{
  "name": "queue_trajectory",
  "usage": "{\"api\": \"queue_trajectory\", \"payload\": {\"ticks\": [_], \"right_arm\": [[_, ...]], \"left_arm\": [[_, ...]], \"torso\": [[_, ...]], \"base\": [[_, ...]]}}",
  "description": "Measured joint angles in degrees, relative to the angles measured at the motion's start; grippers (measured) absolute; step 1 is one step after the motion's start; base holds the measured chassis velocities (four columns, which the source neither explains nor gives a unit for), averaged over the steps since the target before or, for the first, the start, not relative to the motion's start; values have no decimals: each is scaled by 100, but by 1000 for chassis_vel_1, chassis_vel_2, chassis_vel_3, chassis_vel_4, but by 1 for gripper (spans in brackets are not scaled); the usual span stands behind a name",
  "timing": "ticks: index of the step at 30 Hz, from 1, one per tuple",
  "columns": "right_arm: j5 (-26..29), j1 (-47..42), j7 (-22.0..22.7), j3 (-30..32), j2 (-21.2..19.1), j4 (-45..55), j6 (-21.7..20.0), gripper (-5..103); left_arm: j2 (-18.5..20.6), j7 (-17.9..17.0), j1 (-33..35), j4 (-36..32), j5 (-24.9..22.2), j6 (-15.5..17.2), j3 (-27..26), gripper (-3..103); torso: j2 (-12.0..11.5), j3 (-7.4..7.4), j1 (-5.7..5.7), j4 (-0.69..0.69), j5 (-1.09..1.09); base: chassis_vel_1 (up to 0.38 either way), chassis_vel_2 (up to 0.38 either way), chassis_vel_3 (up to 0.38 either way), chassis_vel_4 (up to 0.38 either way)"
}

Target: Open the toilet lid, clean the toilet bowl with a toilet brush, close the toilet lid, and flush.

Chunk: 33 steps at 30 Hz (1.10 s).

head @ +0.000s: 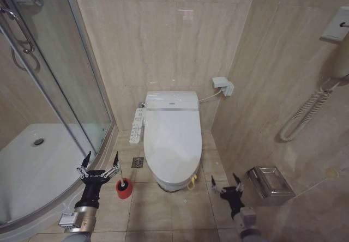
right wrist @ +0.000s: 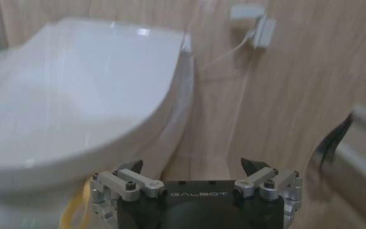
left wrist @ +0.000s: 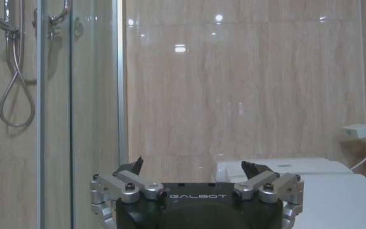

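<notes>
Toilet lid (head: 171, 138) down flat over the toilet bowl (head: 173, 186), glossy white, against the beige tiled back wall, with the yellow ribbon tab (head: 192, 182) hanging at its front right edge. Of the bowl, just a sliver of white rim visible under the lid's front; inside hidden. Control panel (head: 137, 126) projecting along the toilet's left side, floor drain (head: 137, 162) in the tiles just below it. Toilet brush (head: 124, 187) upright in its round red cup holder on the floor, left of the bowl's front, close beside the curved edge of the shower tray (head: 32, 168). Left gripper (head: 98, 162) raised just left of the brush, fingers spread wide, holding nothing, apart from the brush. Right gripper (head: 227, 183) low at the right of the bowl's front, fingers likewise apart and empty, near the metal paper holder (head: 268, 183) on the right wall. From the right wrist, lid (right wrist: 75, 100) large and close ahead, yellow tab (right wrist: 75, 210) dangling beside the gripper (right wrist: 192, 167). From the left wrist, gripper (left wrist: 192, 167) spread open, facing the back wall and glass shower door (left wrist: 55, 114).
</notes>
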Motion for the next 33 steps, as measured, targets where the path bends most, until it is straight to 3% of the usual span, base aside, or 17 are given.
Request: {"api": "queue_trajectory", "payload": {"ticks": [12, 20, 33], "right_arm": [[-237, 393, 137, -607, 149, -941, 213, 100], [-244, 474, 172, -920, 245, -1029, 210, 100], [-373, 836, 215, -971, 392, -1593, 368, 100]], "left_arm": [[0, 0, -2, 0, 0, 0, 0, 100], [0, 0, -2, 0, 0, 0, 0, 100], [0, 0, -2, 0, 0, 0, 0, 100]], "torso": [[0, 1, 2, 0, -1], [0, 1, 2, 0, -1], [0, 1, 2, 0, -1]], "base": [[0, 0, 0, 0], [0, 0, 0, 0], [0, 0, 0, 0]]}}
